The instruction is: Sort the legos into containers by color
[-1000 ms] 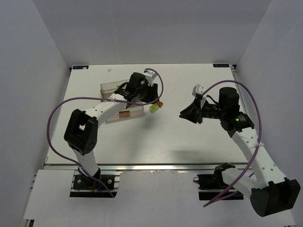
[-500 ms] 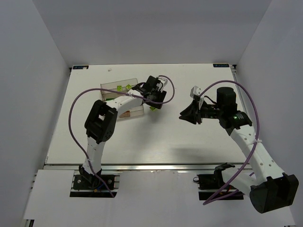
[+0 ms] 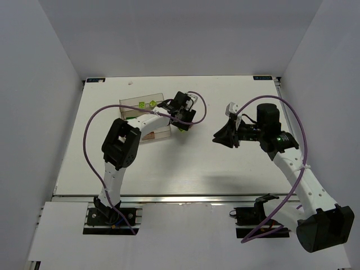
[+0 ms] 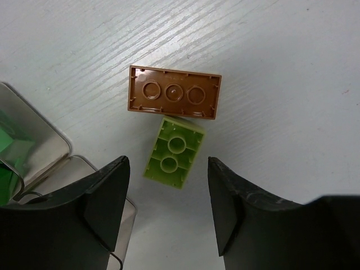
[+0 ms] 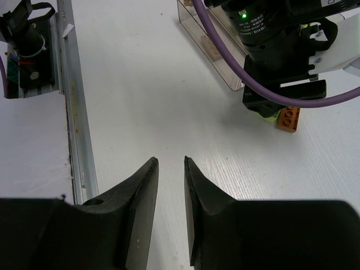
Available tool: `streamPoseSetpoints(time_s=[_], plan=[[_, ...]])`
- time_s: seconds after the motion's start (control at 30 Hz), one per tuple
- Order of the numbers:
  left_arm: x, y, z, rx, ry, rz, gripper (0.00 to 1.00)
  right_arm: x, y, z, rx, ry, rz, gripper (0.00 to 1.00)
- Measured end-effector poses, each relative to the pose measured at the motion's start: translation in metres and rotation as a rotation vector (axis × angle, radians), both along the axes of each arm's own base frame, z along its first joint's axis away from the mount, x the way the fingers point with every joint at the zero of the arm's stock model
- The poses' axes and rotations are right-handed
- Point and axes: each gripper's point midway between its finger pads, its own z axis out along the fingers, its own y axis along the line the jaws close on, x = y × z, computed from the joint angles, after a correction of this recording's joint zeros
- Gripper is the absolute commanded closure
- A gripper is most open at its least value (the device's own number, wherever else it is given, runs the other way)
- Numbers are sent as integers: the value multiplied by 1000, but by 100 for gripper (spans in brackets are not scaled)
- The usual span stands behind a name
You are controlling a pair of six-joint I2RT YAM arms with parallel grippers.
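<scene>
An orange lego (image 4: 174, 99) and a lime lego (image 4: 173, 152) lie studs-down and touching on the table, just right of the clear containers (image 3: 143, 118). My left gripper (image 4: 169, 197) hovers above them, open and empty, with the lime lego just ahead of its fingertips. In the top view the left gripper (image 3: 183, 112) covers the orange one; the lime lego (image 3: 181, 129) peeks out. Lime legos (image 3: 146, 104) lie in the far bin, and green ones (image 4: 8, 146) show in a bin corner. My right gripper (image 3: 220, 136) hangs mid-table, empty, jaws a narrow gap apart (image 5: 170, 163).
The right wrist view shows the left arm's wrist (image 5: 275, 39) over the orange lego (image 5: 287, 118), the containers (image 5: 214, 50) behind it, and the metal rail (image 5: 79, 140) at the table's near edge. Grey walls enclose the table.
My left gripper has come down and turned above the two loose legos. The right arm has barely moved.
</scene>
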Motion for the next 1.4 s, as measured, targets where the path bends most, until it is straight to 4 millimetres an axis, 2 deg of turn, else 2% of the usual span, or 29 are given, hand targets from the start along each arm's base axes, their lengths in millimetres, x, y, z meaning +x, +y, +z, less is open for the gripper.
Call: streamPoseSetpoints(time_s=[0.4, 0.67, 0.9, 1.0, 1.03, 1.13, 1.27, 1.4], plan=[[0, 1, -13, 18, 14, -3, 33, -2, 0, -1, 1, 9, 7, 69], [-3, 1, -26, 28, 41, -9, 41, -4, 1, -2, 3, 24, 16, 69], [-5, -2, -26, 14, 52, -20, 59, -5, 1, -3, 3, 27, 18, 69], [-5, -6, -23, 0, 55, -28, 71, -5, 1, -3, 3, 28, 18, 69], [-5, -7, -23, -7, 57, -33, 80, -5, 1, -3, 3, 29, 18, 69], [-8, -12, -21, -31, 70, -50, 92, -4, 1, -3, 2, 30, 18, 69], [-11, -18, -11, -64, 73, -71, 97, -4, 1, -3, 3, 31, 18, 69], [-9, -20, 16, -115, 31, -77, 99, -4, 1, -4, 4, 33, 20, 69]])
